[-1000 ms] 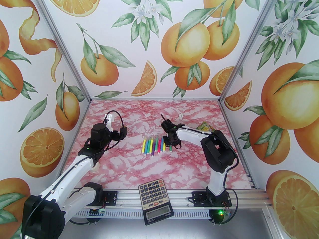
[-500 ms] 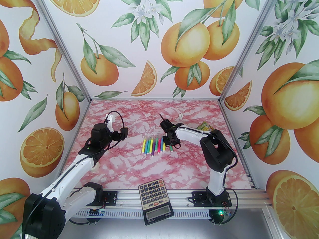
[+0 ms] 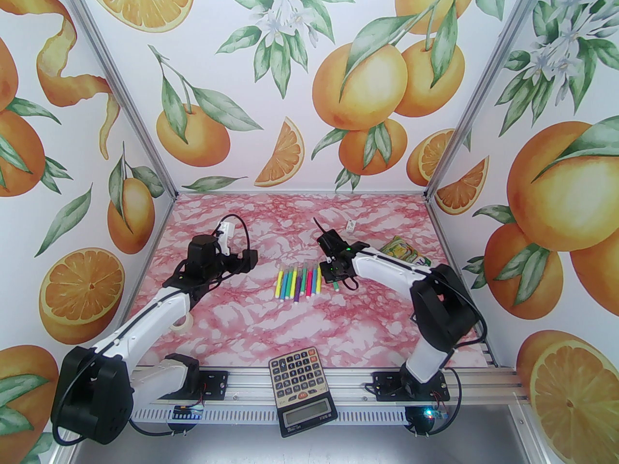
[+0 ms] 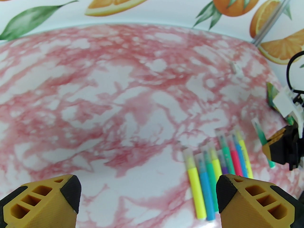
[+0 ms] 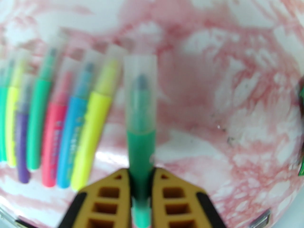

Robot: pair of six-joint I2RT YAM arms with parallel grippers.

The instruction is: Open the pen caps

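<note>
While right gripper (image 5: 141,173) pinches green pen (image 5: 140,139) (capped), left gripper (image 4: 148,189) gapes, outstretched.

Pink-marbled table (image 3: 251,322) — row of pens (image 3: 297,283) mid-surface, side by side, caps (image 4: 187,154) on. Snack pouch (image 3: 399,248) far right; small white piece (image 3: 350,225) towards the back. Tape roll (image 3: 183,325) near left; calculator (image 3: 300,387) at near edge.

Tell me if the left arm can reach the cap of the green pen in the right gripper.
Probably yes: the left gripper stands open, the cap juts clear of the right gripper shut on the green pen, with the row of pens between.
</note>
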